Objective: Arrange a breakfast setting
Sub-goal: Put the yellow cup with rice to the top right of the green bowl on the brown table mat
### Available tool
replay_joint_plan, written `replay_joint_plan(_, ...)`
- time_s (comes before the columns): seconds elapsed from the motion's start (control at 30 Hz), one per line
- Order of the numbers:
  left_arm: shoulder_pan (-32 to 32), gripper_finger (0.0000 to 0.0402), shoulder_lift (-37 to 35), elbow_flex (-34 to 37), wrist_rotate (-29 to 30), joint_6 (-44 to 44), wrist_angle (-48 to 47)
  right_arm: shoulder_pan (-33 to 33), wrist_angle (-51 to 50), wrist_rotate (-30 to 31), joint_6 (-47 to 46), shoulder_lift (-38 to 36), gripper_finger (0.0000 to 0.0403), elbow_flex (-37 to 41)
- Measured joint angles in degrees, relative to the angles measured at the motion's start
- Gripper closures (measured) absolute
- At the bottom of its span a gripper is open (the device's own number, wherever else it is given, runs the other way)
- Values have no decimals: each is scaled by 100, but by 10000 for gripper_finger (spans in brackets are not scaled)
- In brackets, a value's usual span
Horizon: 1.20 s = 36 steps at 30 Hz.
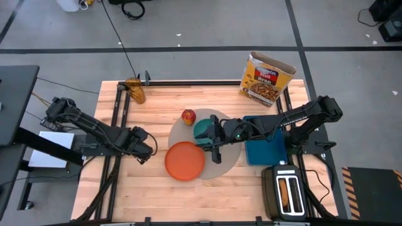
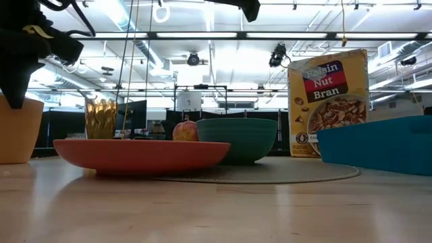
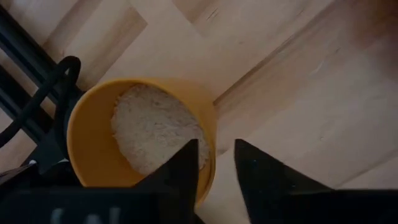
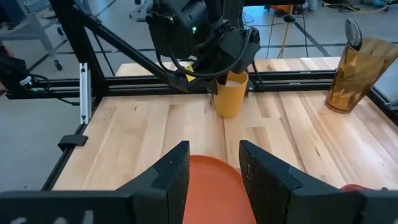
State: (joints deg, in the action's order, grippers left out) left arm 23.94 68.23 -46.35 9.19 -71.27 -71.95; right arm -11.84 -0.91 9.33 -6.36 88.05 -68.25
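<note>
- Placemat [image 1: 229,157] anchors the setting: orange plate [image 1: 184,161], teal bowl [image 1: 202,129] on it.
- Left pincer [image 3: 216,163] closes on yellow cup's [image 3: 142,134] rim, for carrying.
- Right pincer [image 4: 214,163] hovers above the plate, fingers parted, empty.

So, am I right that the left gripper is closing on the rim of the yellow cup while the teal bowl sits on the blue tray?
Not quite. The left gripper is closing on the yellow cup's rim, but the teal bowl sits on the round grey placemat, beside the blue tray, as the high view shows.

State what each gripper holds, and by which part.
Left gripper holds nothing yet, closing on the yellow cup's rim. Right gripper, open, holds nothing.
</note>
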Motion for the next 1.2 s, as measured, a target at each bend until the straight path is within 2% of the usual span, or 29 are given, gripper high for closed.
replay_joint_plan(0.17, 0, 368, 0, 0, 105, 149, -5, 0, 0, -25, 8, 0, 256, 0)
replay_joint_plan(0.27, 0, 388, 2, -2, 123, 154, 7, 0, 0, -38, 8, 0, 256, 0)
replay_joint_plan(0.5, -2, 388, 2, -131, -100, 152, -80, -25, 298, -40, 254, -7, 256, -2)
replay_joint_plan(0.73, 2, 388, 2, -1103, -137, 453, -399, -84, 558, -76, 950, -20, 257, -2)
replay_joint_plan(0.87, 4, 388, 2, -1815, -56, 1049, -443, -81, 600, -179, 984, 30, 257, -2)
replay_joint_plan(1.0, 0, 388, 116, -2421, 20, 2066, -470, -68, 655, -183, 536, 338, 255, -105)
replay_joint_plan(1.2, -4, 389, 525, -2991, 75, 3614, -451, -21, -232, -193, 442, 1117, 224, -1159)
